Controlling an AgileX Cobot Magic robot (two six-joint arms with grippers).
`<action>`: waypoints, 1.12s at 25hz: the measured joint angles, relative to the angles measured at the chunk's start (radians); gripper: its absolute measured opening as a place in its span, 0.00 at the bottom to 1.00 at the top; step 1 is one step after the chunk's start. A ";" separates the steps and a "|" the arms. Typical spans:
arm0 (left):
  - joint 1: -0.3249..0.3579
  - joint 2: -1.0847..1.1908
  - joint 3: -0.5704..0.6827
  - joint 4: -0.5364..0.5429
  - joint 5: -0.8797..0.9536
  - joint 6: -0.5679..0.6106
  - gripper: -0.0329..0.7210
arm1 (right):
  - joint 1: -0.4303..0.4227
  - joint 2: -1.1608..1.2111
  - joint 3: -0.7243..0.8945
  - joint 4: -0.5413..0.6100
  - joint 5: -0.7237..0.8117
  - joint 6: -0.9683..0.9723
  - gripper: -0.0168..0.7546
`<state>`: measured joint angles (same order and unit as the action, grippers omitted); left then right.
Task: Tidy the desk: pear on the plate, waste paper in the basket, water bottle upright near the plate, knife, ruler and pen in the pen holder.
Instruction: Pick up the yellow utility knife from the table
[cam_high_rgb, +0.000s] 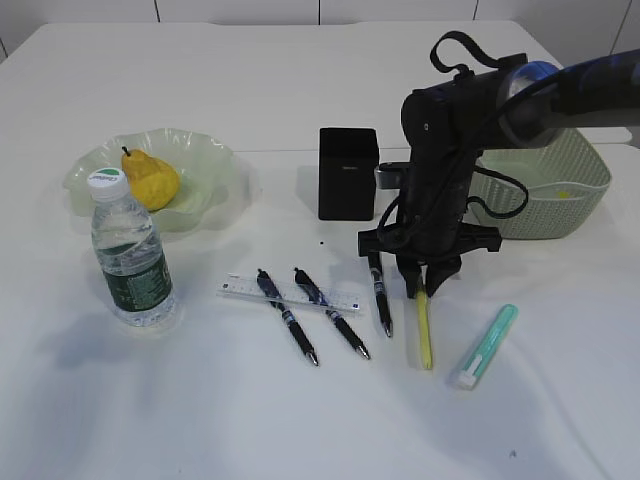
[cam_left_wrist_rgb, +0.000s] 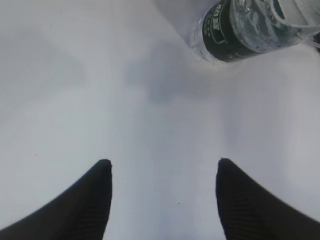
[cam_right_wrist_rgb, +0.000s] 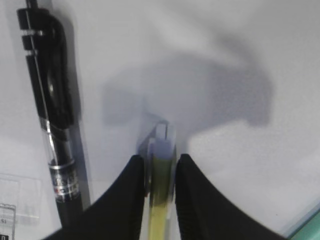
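The right gripper (cam_right_wrist_rgb: 159, 172) pinches the yellow pen (cam_high_rgb: 424, 330) at lower centre-right, its tip on the table. The left gripper (cam_left_wrist_rgb: 162, 172) hangs spread and empty. Three black pens (cam_high_rgb: 286, 315), the ruler (cam_high_rgb: 290, 291) and the knife (cam_high_rgb: 485, 346) lie loose below the holder (cam_high_rgb: 347, 172). Pear (cam_high_rgb: 150, 179) is on the plate (cam_high_rgb: 215, 160) and bottle (cam_high_rgb: 131, 255) upright, upper left. No paper outside the basket (cam_high_rgb: 560, 195).

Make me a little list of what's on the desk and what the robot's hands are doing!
pear: on the plate
plate: left rear of the table
water bottle: upright, in front of the plate
pen holder: black box, mid-table
basket: right rear
ruler: flat, under two pens
right gripper: jaws closed on the yellow pen
yellow pen: tip end on the table
left gripper: jaws open, holding nothing
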<state>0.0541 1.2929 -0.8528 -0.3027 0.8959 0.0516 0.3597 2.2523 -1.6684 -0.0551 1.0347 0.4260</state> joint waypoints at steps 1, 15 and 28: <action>0.000 0.000 0.000 0.000 0.000 0.000 0.66 | 0.000 0.000 0.000 0.000 0.000 0.000 0.23; 0.000 0.000 0.000 0.000 0.000 0.000 0.65 | 0.000 0.000 0.000 -0.014 0.004 0.000 0.14; 0.000 0.000 0.000 0.000 0.000 0.000 0.65 | 0.000 -0.154 -0.030 -0.027 -0.010 -0.040 0.14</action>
<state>0.0541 1.2929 -0.8528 -0.3027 0.8959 0.0516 0.3597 2.0987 -1.6980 -0.0818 1.0244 0.3860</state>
